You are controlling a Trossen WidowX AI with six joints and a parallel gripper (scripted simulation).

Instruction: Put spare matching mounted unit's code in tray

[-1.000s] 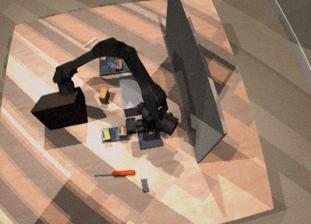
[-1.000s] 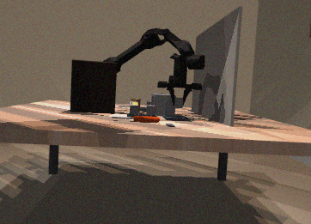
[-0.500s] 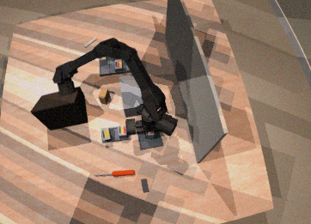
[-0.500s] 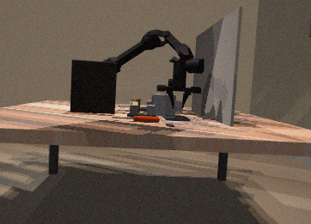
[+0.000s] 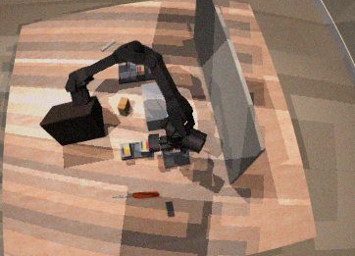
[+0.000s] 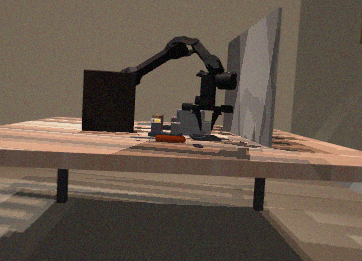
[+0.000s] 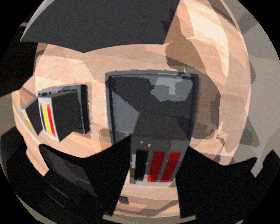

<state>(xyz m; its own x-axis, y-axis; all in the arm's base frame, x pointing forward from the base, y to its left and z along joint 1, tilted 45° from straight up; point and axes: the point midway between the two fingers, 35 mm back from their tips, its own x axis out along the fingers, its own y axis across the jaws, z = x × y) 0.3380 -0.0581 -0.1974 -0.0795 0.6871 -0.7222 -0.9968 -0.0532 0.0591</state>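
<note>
The claw (image 5: 173, 145) (image 6: 213, 131) (image 7: 153, 140) grips the striped spare (image 7: 157, 162) at the tray (image 5: 177, 159) (image 6: 206, 137) (image 7: 111, 107), right of the two-unit rack (image 5: 137, 157) (image 7: 84, 112). Picking looks done; lowering, if needed, and release remain.

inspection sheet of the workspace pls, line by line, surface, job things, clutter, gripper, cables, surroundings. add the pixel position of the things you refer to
Surface: light-brown wood-grain table (image 5: 54, 195) (image 6: 210, 161), patched with shadows
Held unit: dark box-shaped unit with black and red stripes (image 7: 162, 165), between the fingers
Tray: dark rectangular tray with a raised rim (image 5: 177, 161) (image 7: 123, 107), below the held unit; contact cannot be told
Other units: two small striped units in a dark holder, beside the tray
Clutter: orange-handled screwdriver (image 5: 146, 195) (image 6: 170, 138) and small dark flat block (image 5: 170, 209) (image 6: 198, 146), lying apart
Gripper: black gripper (image 5: 169, 145) (image 6: 206, 130) (image 7: 153, 140), shut on the held unit
Cables: nothing seen
Surroundings: tall grey panel (image 5: 230, 97) (image 6: 255, 79) standing on the table; plain wall behind
</note>
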